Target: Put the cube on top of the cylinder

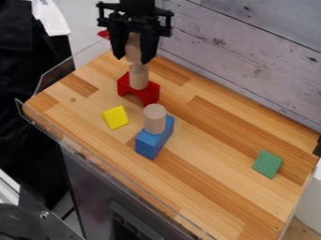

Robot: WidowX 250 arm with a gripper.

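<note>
Cube (133,47) was pinched in the tool (133,59), right over the cylinder (138,77) on the red arch (150,94), probably lined up to go straight down on top; couldn't tell if they touched. Arm (136,6) came in from the top edge, tool pointing down.

My black arm (136,4) descends from the top edge | my pincer (133,60), upper left, points downward | fingers (149,44) parted, gripping
</note>
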